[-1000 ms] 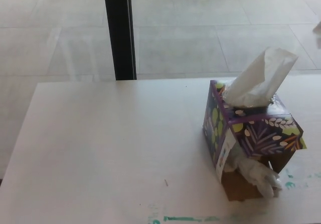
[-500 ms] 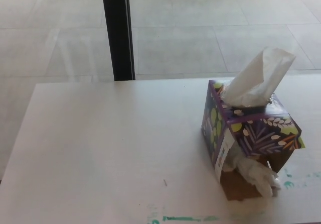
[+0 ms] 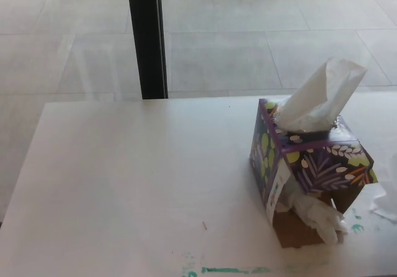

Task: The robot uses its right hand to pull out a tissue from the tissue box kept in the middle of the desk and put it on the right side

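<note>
Neither hand showed. Box (image 3: 307,165) stood right of the worktop's (image 3: 136,177) middle, a tissue (image 3: 322,97) upright from its top. Judged best: let go of the other tissue, already pulled out and brought down right of the box.

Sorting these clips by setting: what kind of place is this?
Probably a lab or office test area, not a home: a plain white desk with green marker stains, a tissue box, a pale tiled floor and a black post.
</note>
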Motion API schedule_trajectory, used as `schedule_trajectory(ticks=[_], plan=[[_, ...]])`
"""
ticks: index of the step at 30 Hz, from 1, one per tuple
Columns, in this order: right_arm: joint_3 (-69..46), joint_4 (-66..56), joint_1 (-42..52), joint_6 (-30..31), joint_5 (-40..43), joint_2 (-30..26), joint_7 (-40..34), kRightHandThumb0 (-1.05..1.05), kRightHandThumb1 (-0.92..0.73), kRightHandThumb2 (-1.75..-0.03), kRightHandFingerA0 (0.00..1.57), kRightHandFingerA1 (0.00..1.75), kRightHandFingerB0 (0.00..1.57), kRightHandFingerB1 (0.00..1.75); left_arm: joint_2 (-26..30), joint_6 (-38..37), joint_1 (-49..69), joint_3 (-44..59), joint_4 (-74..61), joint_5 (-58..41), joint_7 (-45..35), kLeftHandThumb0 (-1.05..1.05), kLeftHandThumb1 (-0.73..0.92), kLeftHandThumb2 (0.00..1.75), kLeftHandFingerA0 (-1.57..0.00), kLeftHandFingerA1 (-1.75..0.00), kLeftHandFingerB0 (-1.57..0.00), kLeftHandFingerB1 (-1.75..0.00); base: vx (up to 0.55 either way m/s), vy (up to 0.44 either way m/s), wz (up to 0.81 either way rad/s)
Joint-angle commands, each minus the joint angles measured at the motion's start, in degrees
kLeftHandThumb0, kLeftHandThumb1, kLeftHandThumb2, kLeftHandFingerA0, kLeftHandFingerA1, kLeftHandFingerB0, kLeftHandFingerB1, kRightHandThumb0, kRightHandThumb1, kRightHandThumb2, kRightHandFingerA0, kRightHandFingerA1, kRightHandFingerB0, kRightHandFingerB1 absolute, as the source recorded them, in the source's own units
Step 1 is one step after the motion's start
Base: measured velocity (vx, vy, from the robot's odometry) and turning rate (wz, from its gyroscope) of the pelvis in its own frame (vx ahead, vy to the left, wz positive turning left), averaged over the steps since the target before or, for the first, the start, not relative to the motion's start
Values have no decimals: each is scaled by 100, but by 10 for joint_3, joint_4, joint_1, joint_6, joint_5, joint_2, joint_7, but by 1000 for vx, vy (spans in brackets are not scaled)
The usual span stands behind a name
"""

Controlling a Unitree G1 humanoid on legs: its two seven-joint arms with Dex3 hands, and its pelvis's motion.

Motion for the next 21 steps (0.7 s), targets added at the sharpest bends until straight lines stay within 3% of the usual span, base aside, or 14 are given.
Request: schedule_trajectory(ticks=[1, 4, 7, 8, 9, 10, 11, 13, 15, 16, 18, 19, 20, 21], plan=[[40, -2, 21, 88, -56, -9, 189, -31, -67, -64, 78, 152, 78, 64, 2, -8, 5, 10, -9, -11, 4, -93, 92, 75, -81, -116, -64, -111, 0, 0, 0], [45, 9, 28, 106, -59, -10, 190, -33, -65, -62, 83, 166, 75, 89, 6, -10, 7, 9, -16, -10, 1, -92, 73, 114, -82, -107, -70, -102, 0, 0, 0], [42, -5, 44, 115, -64, -16, 176, -40, -63, -62, 73, 159, 59, 49, 8, -14, 6, 6, -9, -5, 2, -97, 78, 119, -84, -108, -69, -102, 0, 0, 0], [50, -37, 44, 147, -86, -17, 242, -34, -62, -60, 22, 68, 9, 29, 8, -11, 7, 7, -12, -6, 4, -97, 81, 91, -88, -113, -68, -107, 0, 0, 0], [52, -50, 47, 161, -96, -16, 257, -31, -60, -57, 4, 36, 0, 27, 8, -11, 8, 7, -14, -5, 5, -92, 92, 79, -82, -117, -64, -116, 0, 0, 0], [51, -51, 49, 162, -96, -16, 251, -31, -60, -57, 4, 36, 0, 27, 8, -12, 8, 7, -14, -5, 5, -92, 92, 79, -82, -117, -64, -116, 0, 0, 0], [49, -53, 53, 163, -96, -16, 238, -28, -50, -79, 0, 3, 0, 13, 7, -11, 8, 7, -14, -6, 6, -98, 80, 91, -88, -114, -69, -108, 0, 0, 0], [43, -56, 58, 161, -91, -12, 215, -22, -59, -60, 0, 0, 0, 8, 7, -12, 7, 9, -10, -8, 4, -89, 75, 119, -90, -110, -71, -102, 0, 0, 0], [31, -63, 51, 144, -64, -10, 234, -24, -55, -75, 0, 0, 0, 5, 8, -14, 5, 7, -8, -6, 3, -90, 74, 117, -86, -108, -70, -102, 0, 0, 0], [28, -76, 51, 145, -60, -13, 251, -27, -61, -58, 0, 0, 0, 0, 8, -13, 5, 8, -9, -6, 3, -93, 92, 78, -81, -117, -64, -115, 0, 0, 0], [22, -100, 48, 147, -56, -18, 294, -33, -56, -57, 0, 0, 0, 0, 10, -13, 6, 5, -11, -3, 5, -97, 92, 76, -80, -114, -66, -110, 0, 0, 0], [24, -115, 44, 153, -63, -20, 320, -44, -53, -73, 0, 0, 0, 0, 10, -12, 7, 6, -12, -4, 4, -96, 77, 118, -83, -108, -70, -102, 0, 0, 0], [23, -123, 38, 156, -64, -23, 338, -35, -60, -58, 0, 0, 0, 0, 11, -12, 7, 7, -12, -4, 4, -97, 92, 74, -80, -115, -66, -110, 0, 0, 0], [17, -126, 35, 152, -60, -29, 337, -47, -51, -72, 0, 0, 0, 0, 11, -12, 7, 7, -11, -5, 4, -93, 73, 116, -82, -107, -70, -102, 0, 0, 0]])
